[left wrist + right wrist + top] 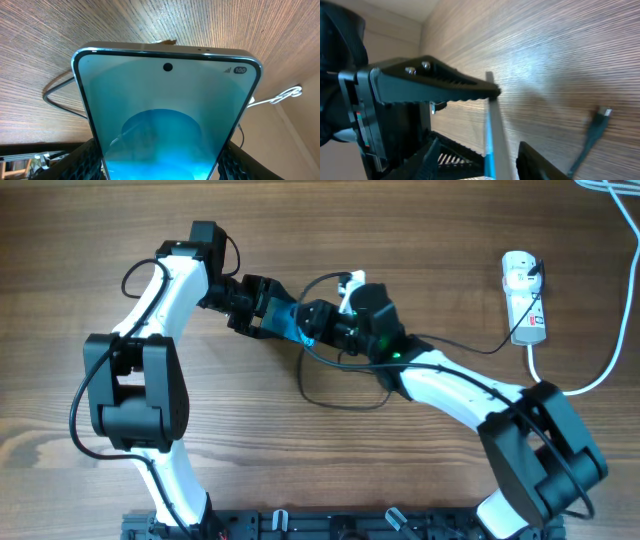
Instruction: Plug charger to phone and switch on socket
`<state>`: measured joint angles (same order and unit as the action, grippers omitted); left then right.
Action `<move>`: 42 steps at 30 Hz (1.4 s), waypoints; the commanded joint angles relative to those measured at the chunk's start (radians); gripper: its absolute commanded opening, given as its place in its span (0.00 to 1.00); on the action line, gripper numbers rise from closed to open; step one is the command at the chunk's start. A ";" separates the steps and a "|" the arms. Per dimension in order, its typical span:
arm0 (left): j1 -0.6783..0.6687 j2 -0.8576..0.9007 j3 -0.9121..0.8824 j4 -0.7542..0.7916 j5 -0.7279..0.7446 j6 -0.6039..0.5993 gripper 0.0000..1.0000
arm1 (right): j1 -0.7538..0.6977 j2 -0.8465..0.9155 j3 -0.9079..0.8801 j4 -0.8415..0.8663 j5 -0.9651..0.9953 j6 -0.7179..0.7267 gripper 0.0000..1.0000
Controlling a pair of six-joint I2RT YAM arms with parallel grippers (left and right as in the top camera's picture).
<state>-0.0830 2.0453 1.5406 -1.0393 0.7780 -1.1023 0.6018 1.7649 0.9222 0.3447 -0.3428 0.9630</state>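
My left gripper (262, 310) is shut on the phone (293, 320) and holds it off the table at centre. In the left wrist view the phone (165, 120) fills the frame, its teal screen lit, between the left gripper's fingers (161, 150). My right gripper (318, 320) is open, its fingers (480, 147) on either side of the phone's free end, seen edge-on (492, 130). The charger, a thin black cable (335, 398), loops on the table below both grippers. Its small connector (603, 112) lies loose on the wood. The white socket (525, 295) lies at the far right.
A thick white cable (610, 370) runs from the socket along the right edge of the table. The charger's black lead (480, 345) runs from the socket under my right arm. The black loop also shows in the left wrist view (55, 92).
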 commanded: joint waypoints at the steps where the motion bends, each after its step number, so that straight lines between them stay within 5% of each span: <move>1: 0.000 -0.011 0.024 -0.001 0.012 -0.005 0.56 | 0.024 0.021 0.026 -0.006 0.005 -0.021 0.43; 14: 0.000 -0.011 0.024 -0.001 0.013 -0.005 0.57 | 0.029 0.025 0.026 -0.027 0.005 -0.024 0.04; 18: 0.000 -0.011 0.024 -0.001 0.013 -0.006 0.59 | 0.029 0.025 0.026 -0.022 0.005 -0.018 0.04; 20: 0.000 -0.011 0.024 -0.001 0.013 -0.006 0.64 | 0.028 0.025 0.026 -0.022 0.005 -0.016 0.04; 25: 0.000 -0.011 0.024 -0.001 0.013 -0.005 0.97 | 0.009 0.025 0.026 -0.021 0.002 0.058 0.04; 29: 0.000 -0.011 0.024 0.011 0.013 0.005 1.00 | -0.029 0.024 0.026 -0.024 -0.034 0.100 0.04; 34: 0.000 -0.011 0.024 0.109 0.030 0.309 0.92 | -0.129 0.021 0.026 -0.018 -0.134 0.251 0.04; 38: 0.001 -0.011 0.024 0.238 0.269 0.472 0.92 | -0.198 0.017 0.026 0.086 -0.242 0.412 0.04; 42: 0.001 -0.011 0.024 0.421 0.464 0.494 0.87 | -0.211 0.009 0.026 0.269 -0.229 0.527 0.04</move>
<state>-0.0814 2.0453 1.5497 -0.7223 1.0370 -0.6807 0.3908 1.7771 0.9260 0.5518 -0.5449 1.3830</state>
